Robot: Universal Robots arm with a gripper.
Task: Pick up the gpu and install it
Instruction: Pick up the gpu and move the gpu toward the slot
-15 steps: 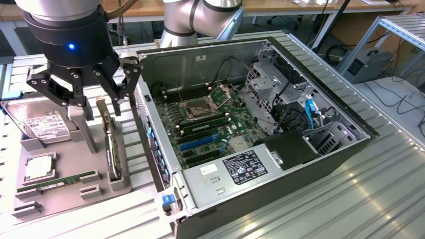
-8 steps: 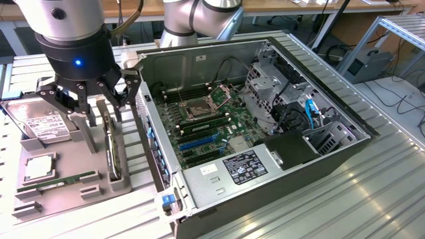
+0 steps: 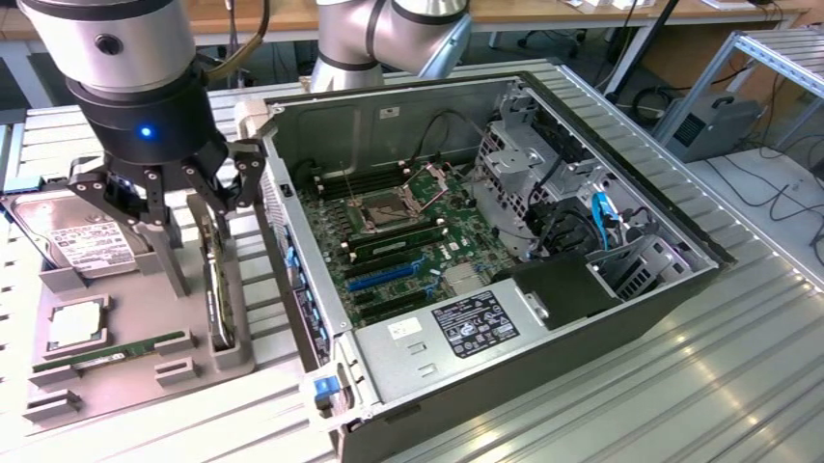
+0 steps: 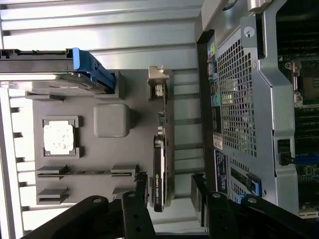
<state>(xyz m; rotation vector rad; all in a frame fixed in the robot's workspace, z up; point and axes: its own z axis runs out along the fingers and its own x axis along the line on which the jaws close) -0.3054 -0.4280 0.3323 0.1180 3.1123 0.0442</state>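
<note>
Two dark fingers (image 4: pixel 134 214) of the gripper (image 3: pixel 165 207) stand wide apart, released and holding nothing, just above the gpu (image 4: pixel 160 164). The card stands on its edge in a slot of the grey holder (image 3: pixel 129 313) - close beside the open computer case (image 3: pixel 373 116).

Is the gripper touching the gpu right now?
Apart. The wrist view shows the open gripper with its fingers either side of the gpu, and grey tray visible between each finger and it.

gpu (image 3: pixel 222 299) on edge in tray (image 3: pixel 123 386), hard drive (image 3: pixel 80 239) toward exterior view's left, case (image 3: pixel 425 347) toward right
</note>
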